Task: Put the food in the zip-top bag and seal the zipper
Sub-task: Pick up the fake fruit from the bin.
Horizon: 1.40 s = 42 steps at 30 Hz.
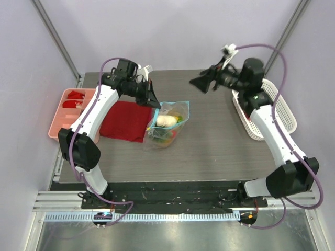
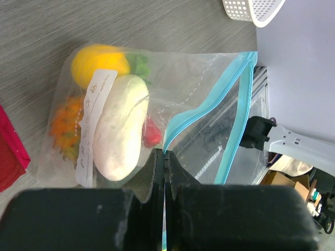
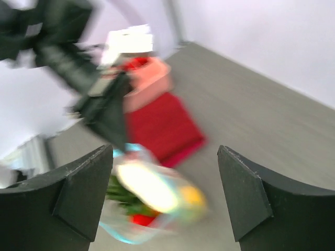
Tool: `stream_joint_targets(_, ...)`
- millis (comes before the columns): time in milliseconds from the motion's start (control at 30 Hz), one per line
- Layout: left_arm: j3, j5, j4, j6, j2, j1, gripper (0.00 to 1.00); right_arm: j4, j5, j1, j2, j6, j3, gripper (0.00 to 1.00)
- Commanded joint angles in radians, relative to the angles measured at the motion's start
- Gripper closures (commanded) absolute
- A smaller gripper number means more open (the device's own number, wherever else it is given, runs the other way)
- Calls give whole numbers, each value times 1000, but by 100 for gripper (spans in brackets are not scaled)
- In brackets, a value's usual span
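Top external: shows bag [image 1: 168,124] mid-table against cloth [image 1: 124,121], food [image 1: 166,122] inside; left gripper [image 1: 155,104] at its far corner, right gripper [image 1: 197,83] raised well apart, bare table between. Left wrist: pinched tight on zipper [image 2: 209,101], strip partly hidden behind fingers [image 2: 152,172]; mouth half gaping. Right wrist: blurred; spread wide, holding nothing.

I could read nothing in any view. The only print I found was on the white label [image 2: 95,123] on the zip-top bag [image 2: 209,78]: small dark marks, too small and blurred to make out.
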Motion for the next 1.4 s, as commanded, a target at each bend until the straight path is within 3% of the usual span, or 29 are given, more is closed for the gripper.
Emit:
stream_joint_targets(0,33,1,-4,21,-28,6,98,-281,-115,-256,116,-168,193,15)
stream_joint_targets(100,33,0,0,16,-33,6,98,-569,-43,-416,198,-402,276,14)
stream_joint_targets(200,23,4,14,4,-38,6,98,-725,80,-525,300,-591,358,15)
stream_joint_targets(433,11,6,23,4,-41,6,98,-909,322,-615,564,-811,497,26)
stream_joint_targets(733,16,13,29,-5,-25,5,98,-841,446,-599,707,-837,471,29)
stream_joint_targets(1100,-1,3,31,-1,-25,6,98,-740,485,-575,819,-831,445,29)
stream_joint_targets(1300,11,-5,19,12,-16,6,98,-723,493,-579,821,-831,422,35)
stream_joint_targets(1367,16,-7,15,13,-13,6,98,-726,491,-585,810,-834,410,50)
